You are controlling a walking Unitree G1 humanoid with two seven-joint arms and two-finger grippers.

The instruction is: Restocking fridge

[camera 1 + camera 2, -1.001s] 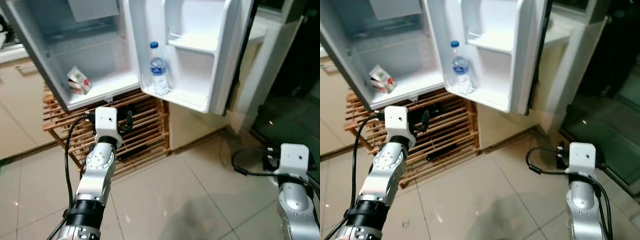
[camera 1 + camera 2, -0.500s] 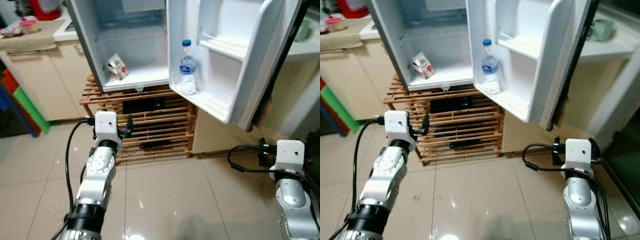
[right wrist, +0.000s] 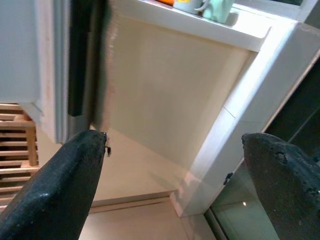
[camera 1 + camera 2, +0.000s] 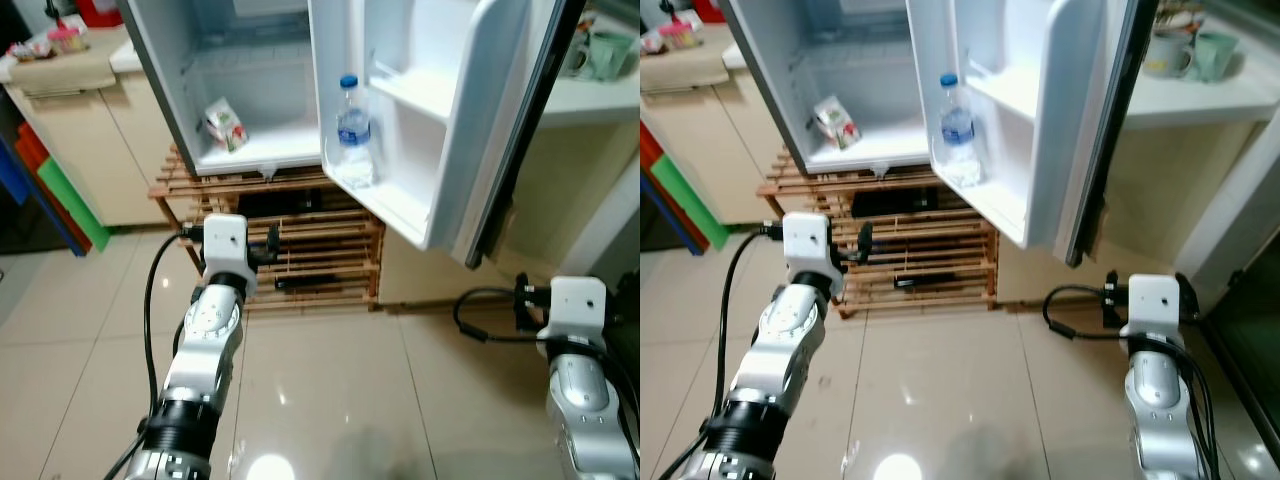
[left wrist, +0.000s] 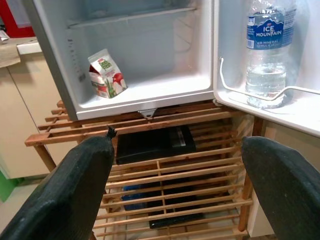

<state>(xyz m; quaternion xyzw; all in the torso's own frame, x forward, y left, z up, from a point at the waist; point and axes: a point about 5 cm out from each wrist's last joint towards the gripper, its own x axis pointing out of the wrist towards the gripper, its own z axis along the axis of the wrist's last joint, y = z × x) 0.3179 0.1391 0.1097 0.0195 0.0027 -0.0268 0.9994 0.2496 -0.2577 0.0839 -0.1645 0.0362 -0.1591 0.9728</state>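
Both my grippers, left [image 5: 175, 185] and right [image 3: 170, 185], are spread wide, nothing held. Past them sits the open fridge [image 4: 255, 150] on its wooden rack [image 4: 300, 250]: one small carton [image 4: 223, 124] leaning on the fridge floor, one clear blue-capped water bottle [image 4: 354, 132] upright in the door shelf.

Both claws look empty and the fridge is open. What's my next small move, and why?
Probably bring the right claw to the outside of the open fridge door, to push it shut. The left claw and right claw are open and hold nothing, and the fridge holds a carton and a water bottle in its door.
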